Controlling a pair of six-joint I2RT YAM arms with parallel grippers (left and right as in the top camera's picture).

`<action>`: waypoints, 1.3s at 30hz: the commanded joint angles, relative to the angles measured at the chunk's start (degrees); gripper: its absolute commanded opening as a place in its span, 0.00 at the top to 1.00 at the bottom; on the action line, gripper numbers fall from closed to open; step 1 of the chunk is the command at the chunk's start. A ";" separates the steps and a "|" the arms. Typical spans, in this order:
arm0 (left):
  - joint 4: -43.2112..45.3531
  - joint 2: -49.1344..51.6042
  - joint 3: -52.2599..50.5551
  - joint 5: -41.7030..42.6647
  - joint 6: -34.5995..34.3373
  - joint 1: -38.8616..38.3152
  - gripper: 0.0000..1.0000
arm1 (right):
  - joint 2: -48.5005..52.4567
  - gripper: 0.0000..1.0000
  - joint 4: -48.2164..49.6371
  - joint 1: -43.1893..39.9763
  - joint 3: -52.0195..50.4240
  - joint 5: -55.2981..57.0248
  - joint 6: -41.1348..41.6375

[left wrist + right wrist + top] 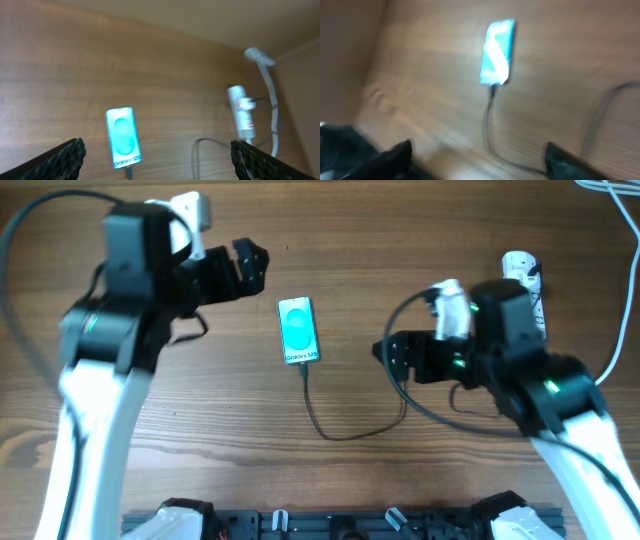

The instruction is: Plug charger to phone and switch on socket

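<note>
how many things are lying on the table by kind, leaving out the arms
phone: 1
charger cable: 1
power strip: 1
total: 3

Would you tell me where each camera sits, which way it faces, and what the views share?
Overhead: above the table, looking down on phone, charger, socket; left arm, right arm, left hand, right hand show.
Left wrist: on the left arm, facing phone and socket; open fingertips at bottom corners.
Right wrist: on the right arm, facing phone and charger, blurred; fingertips at bottom.
Shared: all see the phone.
</note>
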 commanded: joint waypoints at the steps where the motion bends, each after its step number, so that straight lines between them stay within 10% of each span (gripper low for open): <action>1: -0.15 -6.34 0.59 -1.01 0.13 0.20 0.00 | -8.63 0.00 -0.11 0.17 2.95 11.17 -1.88; 7: -0.17 -9.51 0.59 -1.01 0.13 0.20 0.00 | -15.19 0.00 -0.13 0.17 2.80 10.93 13.40; 16: -0.17 -9.44 0.59 -1.01 0.13 0.20 0.00 | -15.61 0.00 -12.15 0.13 1.62 15.72 12.50; 26: -0.17 -9.44 0.59 -1.01 0.11 0.20 0.00 | -43.41 0.00 28.50 -10.40 -30.99 20.65 -2.40; 39: -0.17 -9.44 0.59 -1.01 0.11 0.20 0.00 | -62.38 0.00 46.97 -14.93 -60.87 14.03 -11.76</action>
